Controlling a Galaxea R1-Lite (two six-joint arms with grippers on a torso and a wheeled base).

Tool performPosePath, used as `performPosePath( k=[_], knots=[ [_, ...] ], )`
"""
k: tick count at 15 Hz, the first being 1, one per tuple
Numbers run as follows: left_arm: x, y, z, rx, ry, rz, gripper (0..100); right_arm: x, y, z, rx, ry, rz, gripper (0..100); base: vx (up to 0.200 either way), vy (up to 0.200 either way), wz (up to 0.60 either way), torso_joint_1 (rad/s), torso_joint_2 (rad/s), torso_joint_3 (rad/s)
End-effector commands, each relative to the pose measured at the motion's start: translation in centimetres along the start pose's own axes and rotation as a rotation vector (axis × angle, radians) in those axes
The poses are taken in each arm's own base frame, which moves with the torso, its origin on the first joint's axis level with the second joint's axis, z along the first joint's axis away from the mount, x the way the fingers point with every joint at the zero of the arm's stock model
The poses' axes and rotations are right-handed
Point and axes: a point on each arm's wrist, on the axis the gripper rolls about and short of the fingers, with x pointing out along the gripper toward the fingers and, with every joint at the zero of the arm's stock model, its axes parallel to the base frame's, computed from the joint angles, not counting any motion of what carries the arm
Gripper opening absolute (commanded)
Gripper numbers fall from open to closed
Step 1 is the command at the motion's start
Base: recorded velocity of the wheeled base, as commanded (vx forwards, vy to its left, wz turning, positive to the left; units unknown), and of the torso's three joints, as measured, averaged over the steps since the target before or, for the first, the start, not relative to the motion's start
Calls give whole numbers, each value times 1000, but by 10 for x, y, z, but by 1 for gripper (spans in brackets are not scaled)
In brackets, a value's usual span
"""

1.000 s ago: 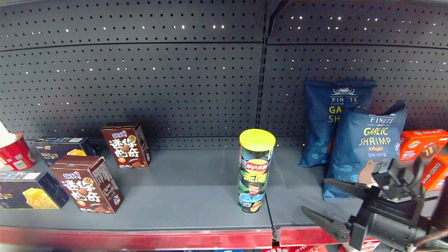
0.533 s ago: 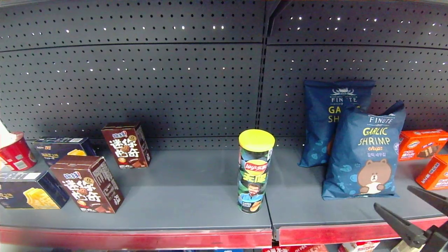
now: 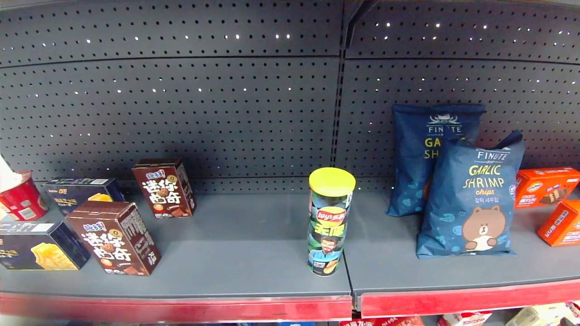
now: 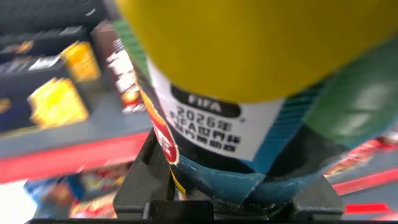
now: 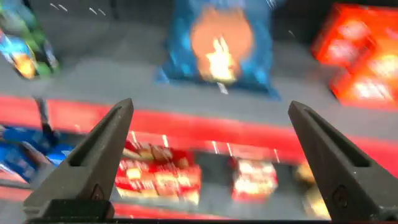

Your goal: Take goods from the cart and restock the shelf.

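Shelf deck (image 3: pixel 244 244) is finished in matt metal – back panel (image 3: pixel 181 113) perforated likewise. Held can (image 4: pixel 211 130) is wrapped in glossy print; lid (image 4: pixel 261 43) smooth plastic.

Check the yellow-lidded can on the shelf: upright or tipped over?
Upright. The can stands on its base on the shelf, yellow lid on top, touching nothing beside it.

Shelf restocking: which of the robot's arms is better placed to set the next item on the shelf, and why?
Left, most likely. The left gripper holds a chips can with a yellow lid, ready for the shelf; the right gripper is open and empty.
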Motion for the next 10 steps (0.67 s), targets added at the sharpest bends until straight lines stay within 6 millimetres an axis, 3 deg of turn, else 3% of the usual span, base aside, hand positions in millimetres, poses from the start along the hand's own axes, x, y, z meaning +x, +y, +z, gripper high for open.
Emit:
performPosePath(
  k=[1, 2, 3, 6, 10],
  knots=[
    [1, 0, 7, 0, 1, -27, 0, -37, 5, -12, -19, -97, -116, 100, 0, 0, 0, 0, 0, 0],
    [4, -2, 13, -3, 14, -119, 0, -38, 5, -9, -34, -115, -130, 100, 0, 0, 0, 0, 0, 0],
    [10, -3, 20, -10, 37, -193, 0, -30, 5, -33, -68, -43, -131, 100, 0, 0, 0, 0, 0, 0],
    [24, -3, 32, -32, 88, -277, 0, -30, 4, -34, -103, -24, -186, 100, 0, 0, 0, 0, 0, 0],
    [71, 2, 49, -51, 132, -371, 0, -30, 4, -34, -94, -24, -190, 100, 0, 0, 0, 0, 0, 0]
  ],
)
